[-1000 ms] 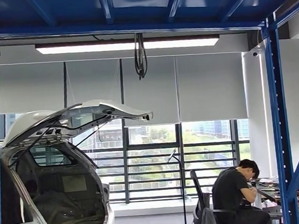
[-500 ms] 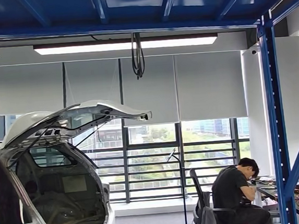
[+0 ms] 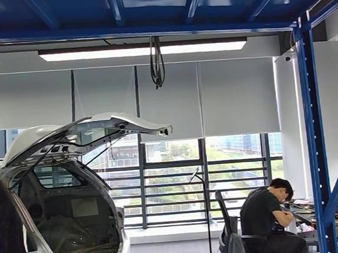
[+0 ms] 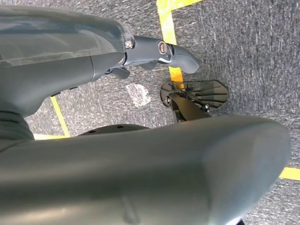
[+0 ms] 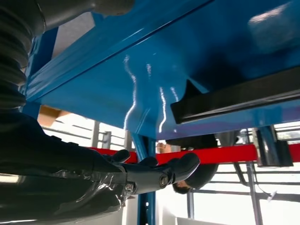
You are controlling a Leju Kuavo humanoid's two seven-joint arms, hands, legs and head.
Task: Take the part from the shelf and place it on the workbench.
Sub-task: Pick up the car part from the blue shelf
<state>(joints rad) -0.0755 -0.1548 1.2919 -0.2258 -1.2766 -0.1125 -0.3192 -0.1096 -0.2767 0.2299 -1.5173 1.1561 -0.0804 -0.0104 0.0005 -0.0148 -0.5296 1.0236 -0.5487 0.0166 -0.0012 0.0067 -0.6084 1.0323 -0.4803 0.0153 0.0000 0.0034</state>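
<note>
The left robot hand [image 4: 155, 51] hung over the carpet, fingers straight, holding nothing; the right robot hand [image 5: 152, 173] reached empty, fingers extended, beneath the blue shelf [image 5: 148, 70].

I am standing in an industrial workshop; a blue steel rack [image 3: 314, 143] is framing my view; a white car body [image 3: 53, 202] is sitting at lower left, hatch raised; a person [image 3: 267, 221] is working at a cluttered desk [image 3: 321, 223] at lower right; yellow floor lines [image 4: 166, 23] are marking grey carpet.
</note>
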